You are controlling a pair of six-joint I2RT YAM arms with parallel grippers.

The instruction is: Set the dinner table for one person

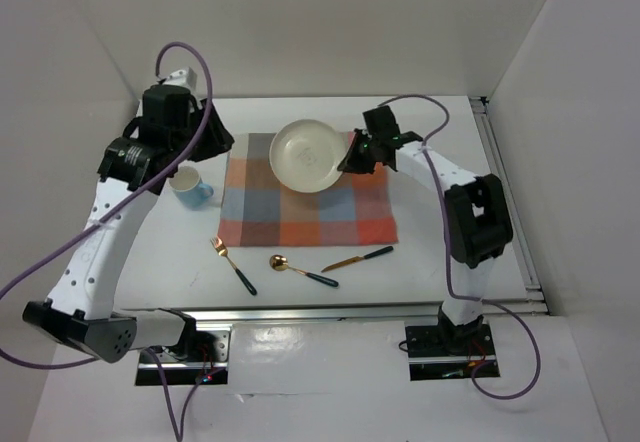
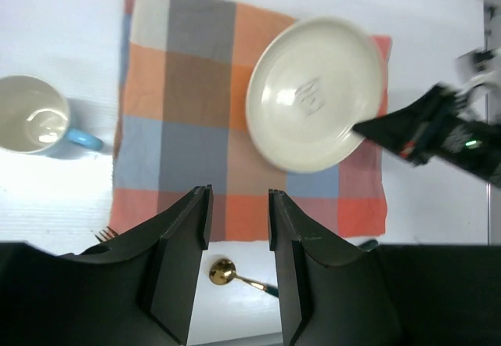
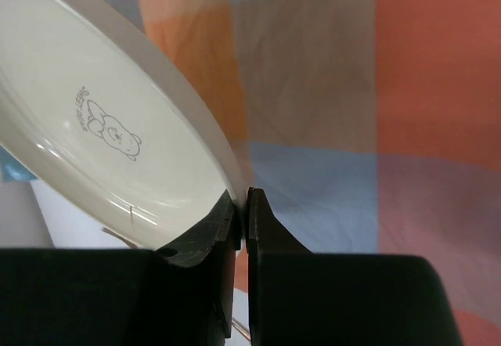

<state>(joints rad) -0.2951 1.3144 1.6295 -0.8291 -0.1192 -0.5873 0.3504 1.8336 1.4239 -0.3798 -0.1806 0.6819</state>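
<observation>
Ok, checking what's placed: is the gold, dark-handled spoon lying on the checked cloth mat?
No, the gold, dark-handled spoon lies on the white tabletop, off the checked cloth mat.

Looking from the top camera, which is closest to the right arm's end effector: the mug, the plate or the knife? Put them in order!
1. Plate: pinched at its rim by the right end effector, over the checked mat.
2. Knife: on the table, just past the mat's near edge.
3. Mug: far left, beyond the mat.

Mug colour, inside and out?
The mug is blue outside, white inside; the left wrist view shows it best.
</observation>
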